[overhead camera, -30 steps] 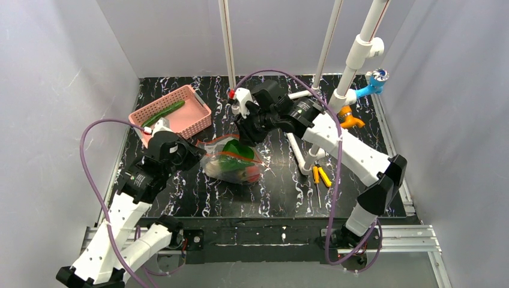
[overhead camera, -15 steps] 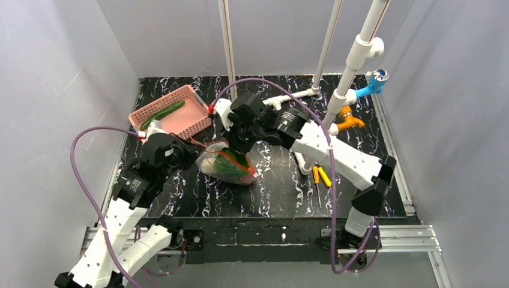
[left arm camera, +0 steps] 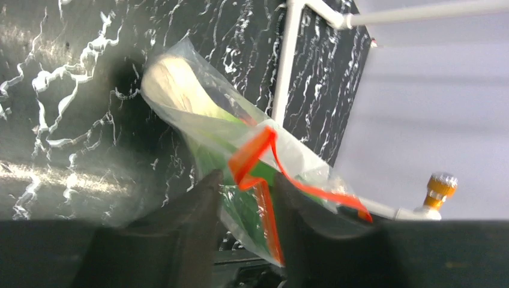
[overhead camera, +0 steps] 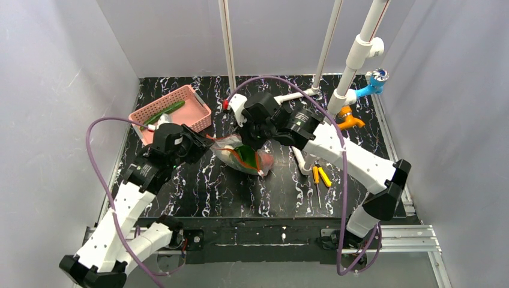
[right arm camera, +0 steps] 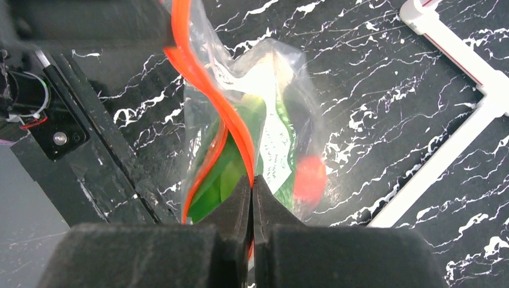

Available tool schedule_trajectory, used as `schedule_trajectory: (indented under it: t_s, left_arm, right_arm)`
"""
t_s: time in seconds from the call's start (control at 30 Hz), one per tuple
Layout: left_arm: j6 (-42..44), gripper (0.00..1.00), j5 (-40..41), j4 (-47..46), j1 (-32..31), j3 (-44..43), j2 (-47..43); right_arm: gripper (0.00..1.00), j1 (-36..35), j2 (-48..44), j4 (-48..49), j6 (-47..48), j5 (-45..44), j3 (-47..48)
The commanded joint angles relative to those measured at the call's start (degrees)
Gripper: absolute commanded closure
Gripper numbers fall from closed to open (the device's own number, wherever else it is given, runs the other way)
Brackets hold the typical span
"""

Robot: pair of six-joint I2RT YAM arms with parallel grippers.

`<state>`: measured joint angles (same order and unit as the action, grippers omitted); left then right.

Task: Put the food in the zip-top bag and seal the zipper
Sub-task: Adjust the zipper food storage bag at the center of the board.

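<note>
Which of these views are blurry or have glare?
Top external: sharp, evenly lit. Left wrist: the dark left fingers are blurred, with glare smearing the black marbled table. Right wrist: the right fingers and the orange-red round tomato inside the clear crinkly zip-top bag look soft.

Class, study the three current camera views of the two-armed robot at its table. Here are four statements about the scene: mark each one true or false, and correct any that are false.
1. The cucumber lies in the pink basket. True.
2. The right end effector hangs open, clear of the bag. False: it is shut on the bag's orange zipper strip.
3. The tomato sits on the bare table. False: it is inside the bag.
4. Yellow-handled tools lie on the table, to the right of the bag in the top view. True.
</note>
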<state>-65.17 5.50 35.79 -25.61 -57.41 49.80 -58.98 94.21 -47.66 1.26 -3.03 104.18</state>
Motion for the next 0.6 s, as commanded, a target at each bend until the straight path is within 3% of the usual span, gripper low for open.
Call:
schedule_trajectory:
  t_s: [0.0, 0.13, 0.17, 0.3, 0.37, 0.57]
  left_arm:
    - [1.0, 0.50, 1.3, -3.7, 0.4, 1.1, -5.7]
    - [1.3, 0.12, -4.3, -2.7, 0.5, 5.3, -6.5]
    - [1.3, 0.10, -5.2, -1.4, 0.5, 5.5, -6.6]
    - [-0.5, 0.07, -10.0, 1.0, 0.4, 5.9, -7.5]
    - [-3.4, 0.11, -11.0, 2.1, 0.4, 6.4, -7.9]
    - [-9.1, 0.12, -6.5, 15.0, 0.4, 1.7, -6.4]
  right_arm:
    - [0.99, 0.3, -4.0, 5.5, -0.8, -1.1, -4.0]
    - [0.99, 0.6, -1.6, 3.7, -2.1, -1.1, -3.7]
    - [0.99, 0.6, -1.7, 4.2, -2.2, -0.8, -4.0]
    - [0.99, 0.7, -1.7, 5.0, -2.5, 0.3, -3.8]
    - [0.99, 0.7, -1.2, 4.8, -2.6, 0.6, -2.5]
    - [0.99, 0.9, 0.9, 4.7, -3.6, -1.2, 1.3]
